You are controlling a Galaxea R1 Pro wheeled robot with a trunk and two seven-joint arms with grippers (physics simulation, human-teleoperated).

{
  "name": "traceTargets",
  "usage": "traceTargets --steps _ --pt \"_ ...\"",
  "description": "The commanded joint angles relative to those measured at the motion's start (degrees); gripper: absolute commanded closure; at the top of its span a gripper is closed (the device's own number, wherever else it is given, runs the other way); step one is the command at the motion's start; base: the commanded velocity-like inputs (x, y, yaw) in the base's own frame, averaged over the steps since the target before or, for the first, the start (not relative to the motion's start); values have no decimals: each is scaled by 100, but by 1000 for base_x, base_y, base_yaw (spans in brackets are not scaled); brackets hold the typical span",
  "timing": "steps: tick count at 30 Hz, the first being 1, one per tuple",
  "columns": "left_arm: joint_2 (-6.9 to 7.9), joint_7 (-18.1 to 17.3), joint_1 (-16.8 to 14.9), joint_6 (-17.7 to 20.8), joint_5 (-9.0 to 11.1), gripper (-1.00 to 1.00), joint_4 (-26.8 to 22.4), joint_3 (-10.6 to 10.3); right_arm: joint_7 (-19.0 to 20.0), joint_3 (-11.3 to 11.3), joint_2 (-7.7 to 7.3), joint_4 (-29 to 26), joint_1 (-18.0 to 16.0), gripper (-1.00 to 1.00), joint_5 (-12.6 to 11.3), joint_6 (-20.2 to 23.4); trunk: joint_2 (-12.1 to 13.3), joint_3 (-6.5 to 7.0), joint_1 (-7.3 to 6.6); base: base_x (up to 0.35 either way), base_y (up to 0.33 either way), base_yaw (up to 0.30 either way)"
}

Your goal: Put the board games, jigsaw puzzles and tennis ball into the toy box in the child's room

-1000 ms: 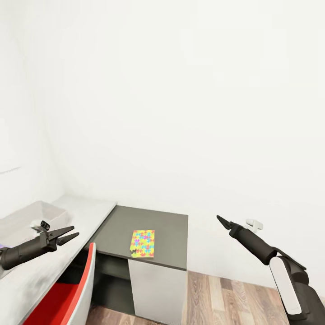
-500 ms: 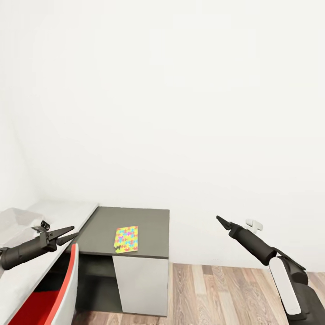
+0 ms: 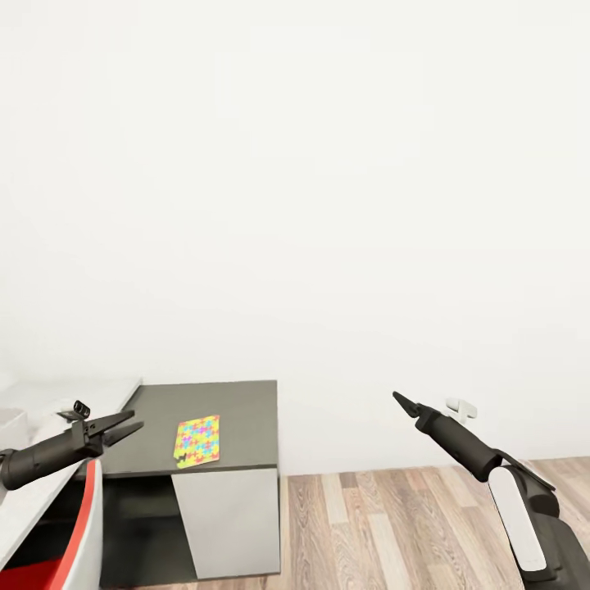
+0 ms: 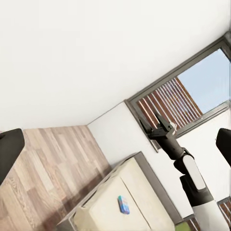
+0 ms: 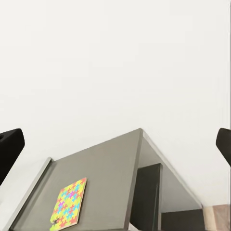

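One jigsaw puzzle (image 3: 197, 441), a thin panel with a yellow, pink, blue and green pattern, lies flat on the dark grey part of the table (image 3: 238, 406). It also shows in the right wrist view as the puzzle (image 5: 68, 203). My left gripper (image 3: 138, 419) hangs open and empty over the pale part of the table (image 3: 41, 483). My right gripper (image 3: 396, 397) is held out over the floor, open and empty, well to the right of the table. In the left wrist view a small blue board game (image 4: 123, 205) lies on the beige bed (image 4: 149, 187).
A red and white chair (image 3: 78, 533) stands at the table's front left. Wood-plank floor (image 3: 393, 524) stretches to the right of the table, with a plain white wall behind. In the left wrist view a tall dark-framed window (image 4: 192, 91) rises behind my right arm (image 4: 190, 173).
The whole head view has swung to the right, so the table and puzzle sit further left in the picture and the toy box has slid partly off the left edge. Both arms hold their pose.
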Motion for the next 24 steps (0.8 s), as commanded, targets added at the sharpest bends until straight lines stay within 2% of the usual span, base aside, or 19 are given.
traceTargets --steps 1,24 --pt "0 -23 1 61 -3 -100 -1 3 7 -8 2 1 -4 -100 -39 51 -4 0 2 -1 0 -279" --pt "-7 -23 1 37 -3 -100 -1 -1 -102 15 14 48 -4 -100 -40 48 -4 67 2 0 0 -279"
